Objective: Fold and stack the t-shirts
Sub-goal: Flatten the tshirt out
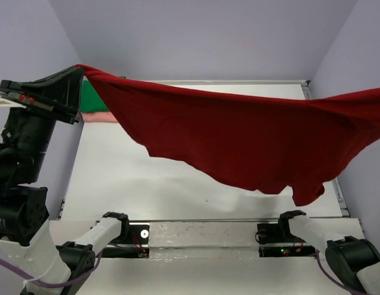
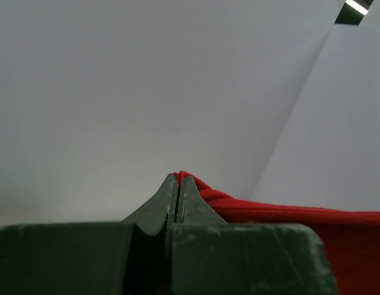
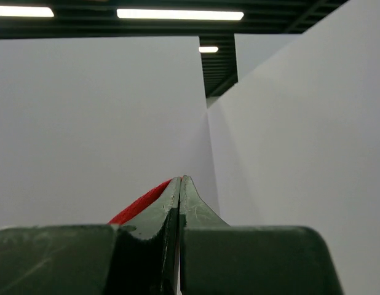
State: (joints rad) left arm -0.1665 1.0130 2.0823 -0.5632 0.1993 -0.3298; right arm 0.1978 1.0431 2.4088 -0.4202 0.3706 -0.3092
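While you are holding the dark red t-shirt stretched above the table, the left gripper and right gripper are each pinching its upper edge. Aim to be lowering both evenly, keeping it taut.

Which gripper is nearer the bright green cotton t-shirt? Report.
Left. The left gripper hangs beside the green t-shirt; the right gripper is across the table, past its right edge.

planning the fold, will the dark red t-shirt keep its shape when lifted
Likely floppy: the dark red cotton t-shirt sags between its held ends, its lower edge hanging in folds. Probably light: the left claw and right claw hold it by small pinches.
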